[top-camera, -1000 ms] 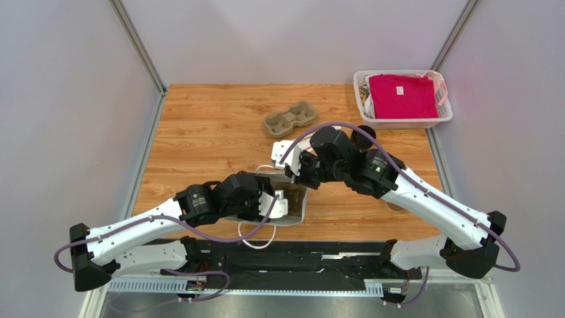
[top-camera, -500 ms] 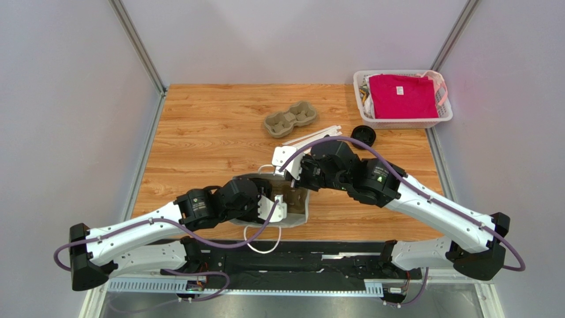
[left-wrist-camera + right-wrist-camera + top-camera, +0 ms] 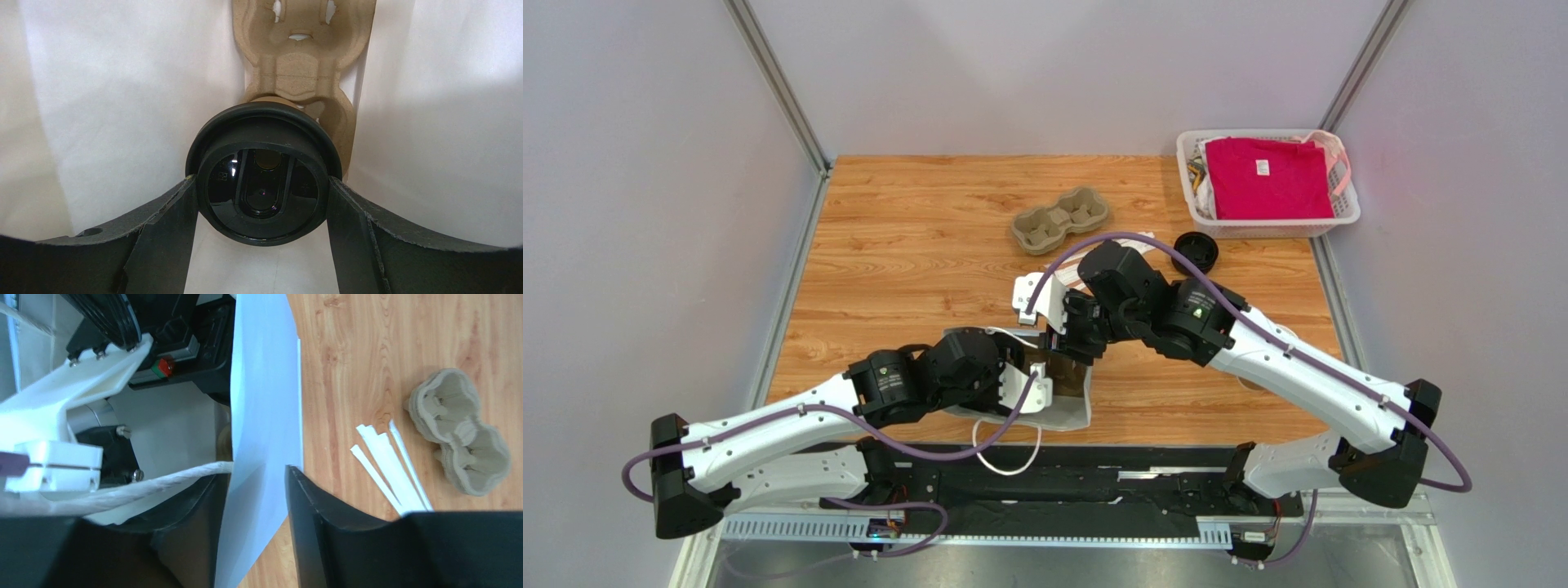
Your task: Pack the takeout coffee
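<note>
The takeout coffee (image 3: 264,177), a brown cup with a black lid, shows only in the left wrist view, from above. It sits low inside the white paper bag (image 3: 123,92), over a pulp cup carrier (image 3: 304,49) at the bag's bottom. My left gripper (image 3: 264,205) is shut on the cup, a finger on each side of the lid. From the top its fingers are hidden in the bag (image 3: 1078,398). My right gripper (image 3: 258,478) is open, and the bag's far wall (image 3: 264,386) runs between its fingers. It hovers at the bag's mouth (image 3: 1053,341).
A second pulp carrier (image 3: 1060,219) lies on the wooden table behind the bag, with white strips (image 3: 387,465) beside it. A loose black lid (image 3: 1195,250) sits at the right. A white basket (image 3: 1271,226) with pink cloth stands at the back right. The bag's rope handle (image 3: 1001,447) hangs over the near edge.
My right gripper has moved down a little, onto the bag's far wall. The bag's mouth has shifted a little toward the near edge. The left arm has barely moved.
</note>
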